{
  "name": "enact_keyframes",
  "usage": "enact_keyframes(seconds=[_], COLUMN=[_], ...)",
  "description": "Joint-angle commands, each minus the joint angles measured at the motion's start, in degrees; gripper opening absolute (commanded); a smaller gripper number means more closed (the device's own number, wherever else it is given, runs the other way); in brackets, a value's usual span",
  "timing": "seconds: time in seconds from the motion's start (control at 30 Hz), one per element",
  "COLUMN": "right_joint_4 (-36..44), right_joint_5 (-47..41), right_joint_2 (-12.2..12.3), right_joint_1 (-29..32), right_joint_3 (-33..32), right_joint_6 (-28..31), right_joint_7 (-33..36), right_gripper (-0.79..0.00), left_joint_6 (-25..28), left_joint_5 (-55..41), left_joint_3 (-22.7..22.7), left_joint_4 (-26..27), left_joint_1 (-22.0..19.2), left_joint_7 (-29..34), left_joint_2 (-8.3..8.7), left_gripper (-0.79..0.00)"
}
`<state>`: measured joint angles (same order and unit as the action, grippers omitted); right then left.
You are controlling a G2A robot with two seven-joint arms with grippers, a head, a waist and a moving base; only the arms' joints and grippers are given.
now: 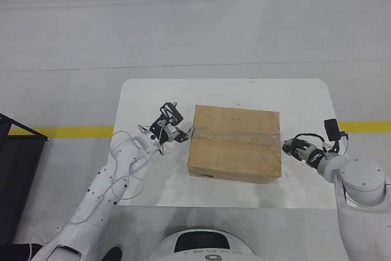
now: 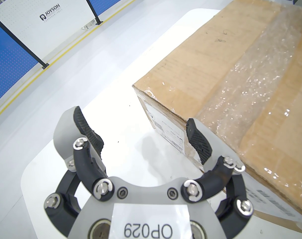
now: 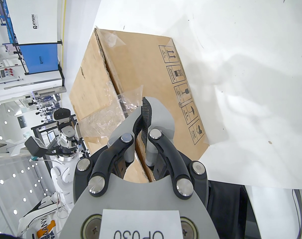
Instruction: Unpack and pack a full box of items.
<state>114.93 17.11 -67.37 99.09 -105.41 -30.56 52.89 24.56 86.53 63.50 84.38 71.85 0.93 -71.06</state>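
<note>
Box (image 1: 234,140) of brown cardboard sits mid-table (image 1: 299,98), long side running across between the two arms, flaps down. Clear tape (image 1: 234,134) runs along the top seam and looks wrinkled and slick in the left wrist view (image 2: 252,80).

Handling, our judgement: the card is stiff, and a full box is likely heavy. It is far too wide for either jaw to span, so any lift or shift wants both arms pressing on the short ends. For opening, the tape is the hold. It is thin and slippery, but a loose tape end (image 3: 131,98) stands up at the right short end, and we'd grip there. Flap edges should bend before they tear.

- Left gripper (image 1: 182,134) sits just beside the left short end. Its jaws are spread wide (image 2: 134,123). One finger (image 2: 199,141) is up against the top edge and the other is out over bare table. The labelled end face (image 2: 165,128) lies in the gap. We cannot tell whether there is contact.
- Right gripper (image 1: 288,147) is at the right short end, level with the top seam. Its pads are pressed together (image 3: 144,105), with the tip right at the loose tape end. We cannot tell whether any tape is pinched between them.

Handling marks (image 3: 183,93) are printed on a side wall, with the arrows pointing down toward the table.
</note>
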Motion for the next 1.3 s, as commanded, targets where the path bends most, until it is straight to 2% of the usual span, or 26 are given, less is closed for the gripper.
enact_keyframes(seconds=[0.0, 1.13, 1.17, 1.2, 1.23, 1.27], right_joint_4=[-0.12, -0.46, -0.46, -0.46, -0.46, -0.46], right_joint_5=[0.28, 1.25, 1.25, 1.25, 1.25, 1.25], right_joint_2=[0.14, 1.56, 1.56, 1.56, 1.56, 1.56], right_joint_1=[-0.11, 0.09, 0.09, 0.09, 0.09, 0.09], right_joint_3=[0.25, 2.56, 2.56, 2.56, 2.56, 2.56], right_joint_6=[-0.09, -1.47, -1.47, -1.47, -1.47, -1.47], right_joint_7=[0.12, -0.99, -0.99, -0.99, -0.99, -0.99], right_gripper=[-0.785, -0.785, -0.751, -0.594, -0.526, -0.526], left_joint_6=[0.0, 0.0, 0.0, 0.0, 0.0, 0.0], left_joint_5=[0.0, 0.0, 0.0, 0.0, 0.0, 0.0], left_joint_3=[0.0, 0.0, 0.0, 0.0, 0.0, 0.0], left_joint_4=[0.0, 0.0, 0.0, 0.0, 0.0, 0.0], left_joint_1=[0.0, 0.0, 0.0, 0.0, 0.0, 0.0], left_joint_7=[0.0, 0.0, 0.0, 0.0, 0.0, 0.0], left_joint_2=[0.0, 0.0, 0.0, 0.0, 0.0, 0.0], left_gripper=[0.0, 0.0, 0.0, 0.0, 0.0, 0.0])
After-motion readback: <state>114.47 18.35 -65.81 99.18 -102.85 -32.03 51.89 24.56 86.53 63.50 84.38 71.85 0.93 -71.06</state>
